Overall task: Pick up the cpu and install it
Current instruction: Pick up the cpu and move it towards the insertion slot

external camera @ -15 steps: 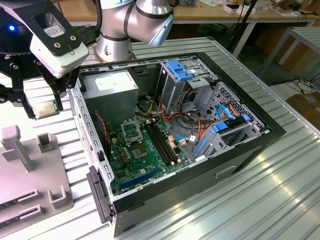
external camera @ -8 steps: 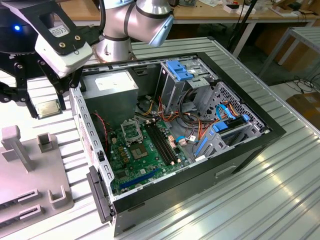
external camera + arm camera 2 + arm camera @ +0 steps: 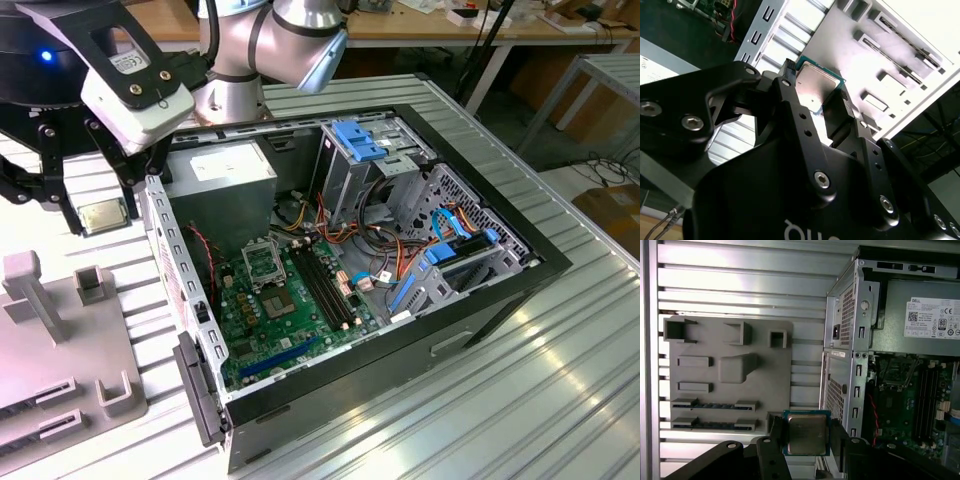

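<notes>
Open computer case [image 3: 480, 312] on slatted table [image 3: 560, 400], motherboard [image 3: 285, 325] inside it, parts tray [image 3: 40, 375] at the exterior view's left of the case, cpu [image 3: 103, 215] held in the gripper [image 3: 102, 211] between them.

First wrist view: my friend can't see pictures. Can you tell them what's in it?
The black gripper grips the cpu, a small square chip with a silvery face, by two opposite edges. Beyond it are a ribbed metal table, a grey tray with slots, and an open computer case showing its green motherboard.
</notes>
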